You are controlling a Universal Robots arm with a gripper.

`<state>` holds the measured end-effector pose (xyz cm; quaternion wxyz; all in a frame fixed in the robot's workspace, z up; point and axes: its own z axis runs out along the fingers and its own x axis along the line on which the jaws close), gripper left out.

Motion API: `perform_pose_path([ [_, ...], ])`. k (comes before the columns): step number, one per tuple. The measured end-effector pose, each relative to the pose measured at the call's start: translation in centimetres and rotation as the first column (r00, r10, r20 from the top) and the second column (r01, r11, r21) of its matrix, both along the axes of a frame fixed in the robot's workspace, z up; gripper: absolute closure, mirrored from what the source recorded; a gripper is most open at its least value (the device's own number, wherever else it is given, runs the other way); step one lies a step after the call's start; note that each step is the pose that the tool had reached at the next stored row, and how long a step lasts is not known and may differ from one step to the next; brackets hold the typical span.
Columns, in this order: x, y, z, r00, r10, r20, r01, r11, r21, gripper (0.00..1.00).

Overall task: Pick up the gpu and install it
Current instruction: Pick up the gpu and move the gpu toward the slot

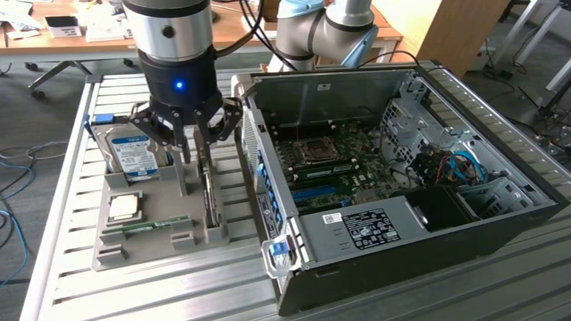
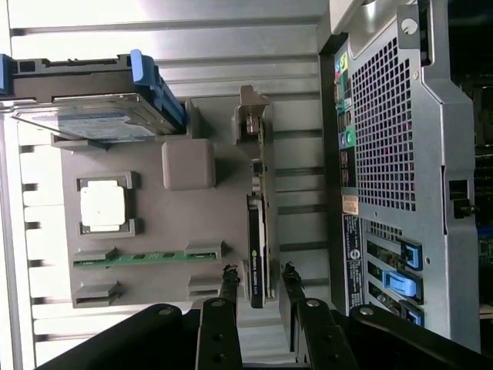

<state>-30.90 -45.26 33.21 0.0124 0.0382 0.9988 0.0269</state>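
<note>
The gpu (image 1: 210,195) is a thin dark card standing on edge in a slot of the grey holder tray (image 1: 143,251). My gripper (image 1: 198,157) hangs straight above it, lowered over its upper edge. In the wrist view the gpu (image 2: 258,231) runs between my two fingertips (image 2: 228,279), one on each side of the card. A narrow gap shows on either side, so the gripper (image 2: 258,279) is open and straddles the card without clamping it.
The tray also holds a silver hard drive (image 1: 134,150) with a blue label, a square processor (image 1: 125,206) and a green memory stick (image 1: 147,225). The open computer case (image 1: 499,221) stands at the exterior view's right, its motherboard (image 1: 335,167) exposed, close beside the tray.
</note>
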Motion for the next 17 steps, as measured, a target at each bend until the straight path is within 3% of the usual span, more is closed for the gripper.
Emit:
perform_pose_path([
  [17,0.0,0.01,-0.98,1.0,0.0,-0.0001,0.0,1.0,-0.0001,0.64],
])
